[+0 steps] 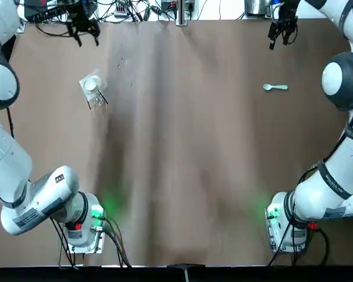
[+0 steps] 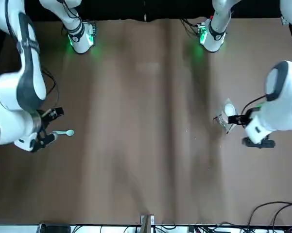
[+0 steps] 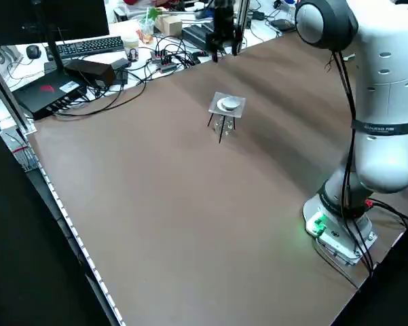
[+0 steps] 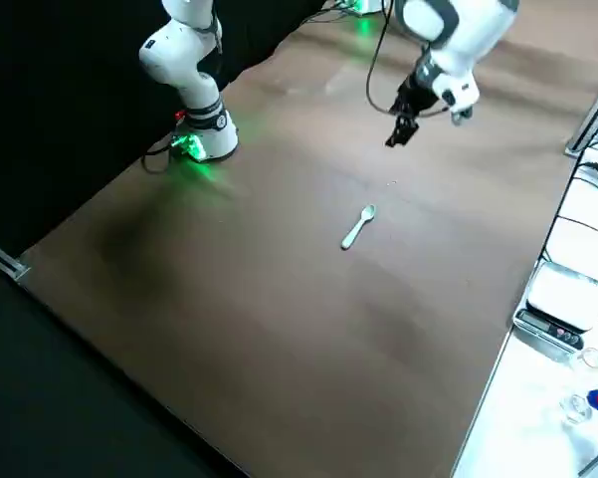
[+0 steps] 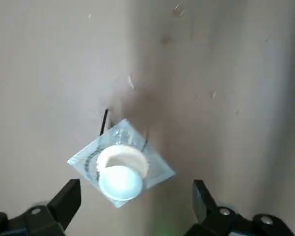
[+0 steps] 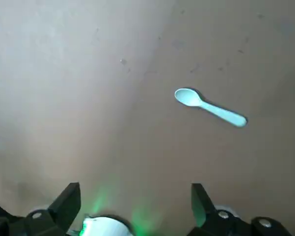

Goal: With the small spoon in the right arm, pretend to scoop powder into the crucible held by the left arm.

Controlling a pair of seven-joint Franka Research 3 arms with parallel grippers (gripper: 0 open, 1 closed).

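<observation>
Nearest to us, rising from the edge of its own wrist view, the left gripper [image 5: 136, 189] has its two dark fingers spread wide and empty. Beyond them we see the crucible [image 5: 120, 173], a small white cup. It sits upright on the square greyish top of a small stand [image 3: 221, 123] with thin black legs (how many legs, we cannot tell). The stand rests on the brown table [image 1: 182, 153], in its far left part as the robot faces it. From overhead, the left gripper hangs raised over the table's far edge, beyond the crucible and well apart from it.

The right gripper [image 6: 135, 189] looks much the same: its fingers are parted wide and pinch nothing. The spoon [image 6: 209, 107], small and pale, lies flat on the table in the far right part. Its bowl points toward the table's middle and its handle toward the right edge. The right gripper is lifted above the far edge, beyond the spoon, and clear of it.

Spoon and crucible lie well apart, one on each side of the table. Both arm bases [image 1: 85, 226] sit at the near edge, each with a green light.
</observation>
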